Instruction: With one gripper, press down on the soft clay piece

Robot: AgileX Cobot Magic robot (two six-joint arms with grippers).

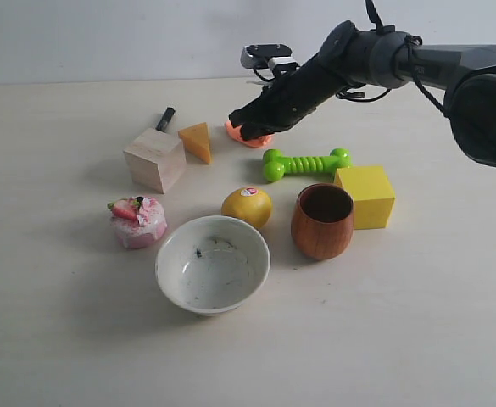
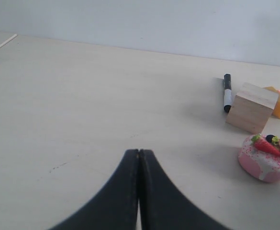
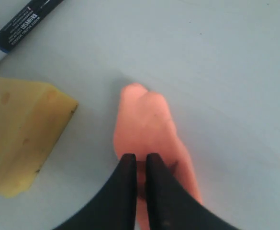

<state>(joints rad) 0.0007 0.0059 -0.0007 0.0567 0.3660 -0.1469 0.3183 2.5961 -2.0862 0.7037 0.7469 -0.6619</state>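
Nearest the front of the worktop [image 1: 417, 339] stood a white bowl [image 1: 213, 264], flanked by a pink cake toy [image 1: 137, 222] and a wooden cup [image 1: 322, 220], with a yellow fruit [image 1: 247, 206] just behind the bowl. Beyond these were a yellow cube [image 1: 365, 196], a green bone toy [image 1: 305, 163] and a wooden block [image 1: 154, 159]. Farther back, the soft clay piece [image 3: 142, 120] lay flat on the worktop, near the cheese wedge [image 1: 197, 141] but apart from it, and a marker [image 1: 165, 119] lay farthest off. The press itself appeared to be the step in hand. To do it well, I judged, the push should go straight down with the fingers kept together as one blunt tip, not pinching. The contact sat toward one end of the blob rather than its middle, so any sideways drift could drag or smear the clay toward the wedge. A vertical lift afterwards would guard against sticking. The right tool [image 3: 140, 158] had its fingers drawn almost together, with only a thin slit between them. It gripped nothing, and its tips appeared to rest on the clay's upper surface. The left tool [image 2: 139, 152] was fully closed and empty, over bare worktop well apart from the objects.
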